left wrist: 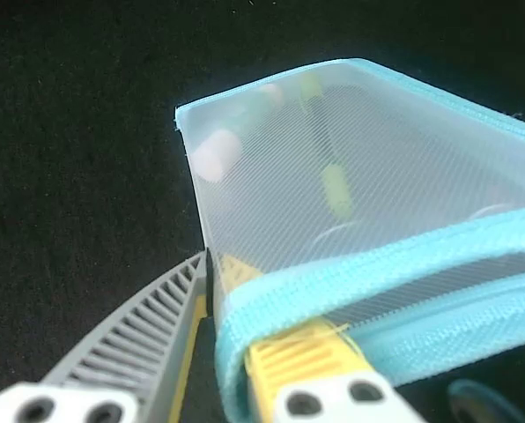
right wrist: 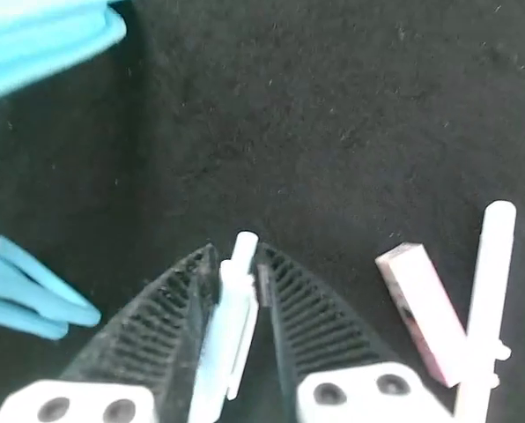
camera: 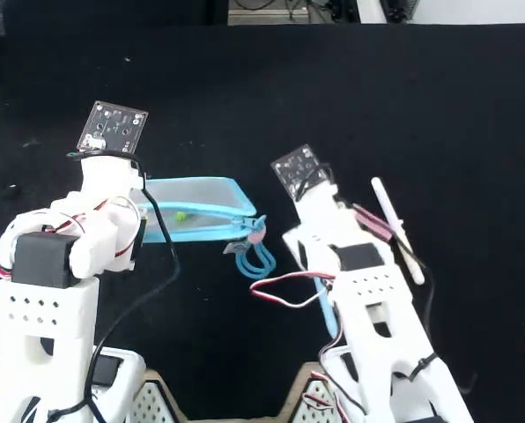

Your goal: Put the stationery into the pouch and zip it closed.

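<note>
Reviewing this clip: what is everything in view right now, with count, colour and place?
pouch: 1, translucent light blue, on the table, one end in the left gripper
cord loop: 1, blue, at the pouch's other end
green pen: 1, yellow-green, inside the pouch
white pen: 1, white, on the table, apart from the pouch
pink block: 1, pink, beside the white pen
pale pen: 1, bluish white, in the right gripper
table: 1, black, under everything
left gripper: 1, grey and yellow, shut on the pouch
right gripper: 1, black, shut on the pale pen
</note>
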Tool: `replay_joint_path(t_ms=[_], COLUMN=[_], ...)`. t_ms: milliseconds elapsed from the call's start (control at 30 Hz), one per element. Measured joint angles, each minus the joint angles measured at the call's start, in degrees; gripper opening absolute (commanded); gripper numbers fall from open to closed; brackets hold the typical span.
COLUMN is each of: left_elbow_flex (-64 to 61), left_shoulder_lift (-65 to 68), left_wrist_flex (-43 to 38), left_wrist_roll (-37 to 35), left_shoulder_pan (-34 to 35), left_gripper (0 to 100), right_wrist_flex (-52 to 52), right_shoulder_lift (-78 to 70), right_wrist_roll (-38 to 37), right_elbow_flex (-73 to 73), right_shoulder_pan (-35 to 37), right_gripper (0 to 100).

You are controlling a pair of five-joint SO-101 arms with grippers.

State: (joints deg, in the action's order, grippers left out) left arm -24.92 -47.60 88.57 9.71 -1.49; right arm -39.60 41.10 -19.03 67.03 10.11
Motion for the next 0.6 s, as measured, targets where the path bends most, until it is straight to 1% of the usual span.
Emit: replay_joint_path(t_ms=[233,333,400,467,533,600], left_elbow_flex=[0.0,0.0,0.0,0.0,0.0,0.0], left_shoulder_lift=[0.0,0.0,0.0,0.0,0.0,0.0], left_wrist_flex=[0.0,0.0,0.0,0.0,0.0,0.0], left_wrist_roll=[0.0,0.0,0.0,0.0,0.0,0.0], left_shoulder_pan=[0.0,0.0,0.0,0.0,0.0,0.0], left_gripper=[3,3,3,3,3,3], right_wrist_flex=[0.0,-0.1,-1.8,-4.6,-8.4,-12.2], right_shoulder_lift=[0.0,0.1,-0.1,-2.5,-6.6,-12.1], right_wrist_roll=[0.0,0.0,0.1,0.2,0.4,2.1], right_elbow_flex=[3.6,3.8,3.6,1.8,-1.8,-6.6], right_shoulder_pan=[0.0,0.0,0.6,2.7,5.1,7.4], right_gripper=[9.6,12.9,15.3,15.5,15.5,15.5])
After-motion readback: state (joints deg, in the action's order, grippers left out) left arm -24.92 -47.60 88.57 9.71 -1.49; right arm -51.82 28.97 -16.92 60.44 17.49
